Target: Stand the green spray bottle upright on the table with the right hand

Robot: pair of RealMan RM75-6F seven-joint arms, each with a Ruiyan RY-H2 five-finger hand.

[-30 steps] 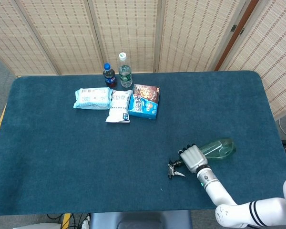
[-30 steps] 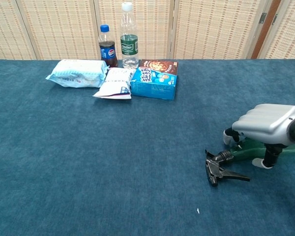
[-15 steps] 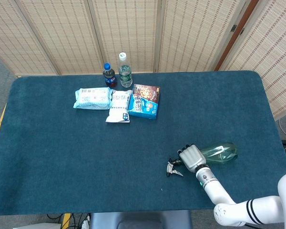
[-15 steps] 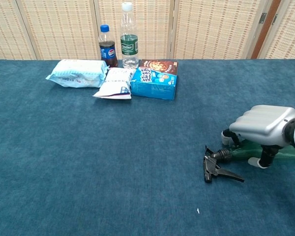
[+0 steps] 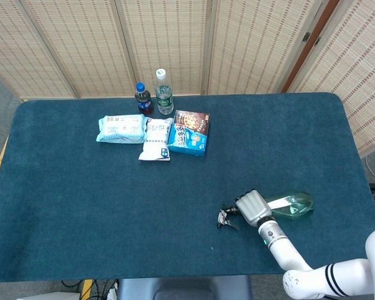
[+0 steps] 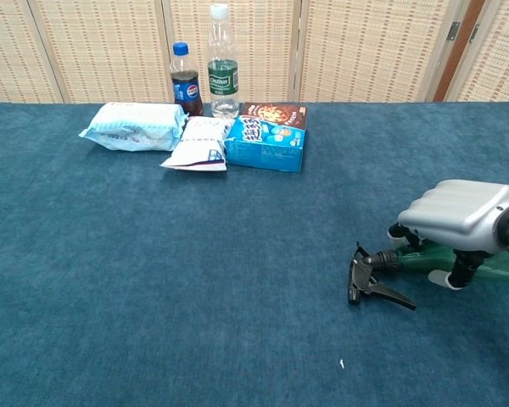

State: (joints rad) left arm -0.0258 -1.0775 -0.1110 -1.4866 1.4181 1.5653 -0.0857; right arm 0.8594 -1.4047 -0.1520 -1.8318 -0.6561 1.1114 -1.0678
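Note:
The green spray bottle (image 5: 290, 204) lies on its side near the table's front right, its black trigger head (image 5: 225, 217) pointing left. My right hand (image 5: 252, 208) grips the bottle around its neck, fingers wrapped over the top. In the chest view the right hand (image 6: 464, 218) covers the neck, and the trigger head (image 6: 370, 279) sticks out to the left just above the cloth. The green body (image 6: 500, 271) runs off the right edge. A bit of my left hand shows at the head view's left edge.
At the back stand a cola bottle (image 5: 142, 98) and a water bottle (image 5: 164, 92). In front of them lie two snack packets (image 5: 121, 128) (image 5: 155, 139) and a blue box (image 5: 190, 132). The blue table's edge (image 5: 175, 275) runs close in front.
The right hand has turned the bottle slightly: its body swung toward the table's front and the trigger head moved left and lifted a little.

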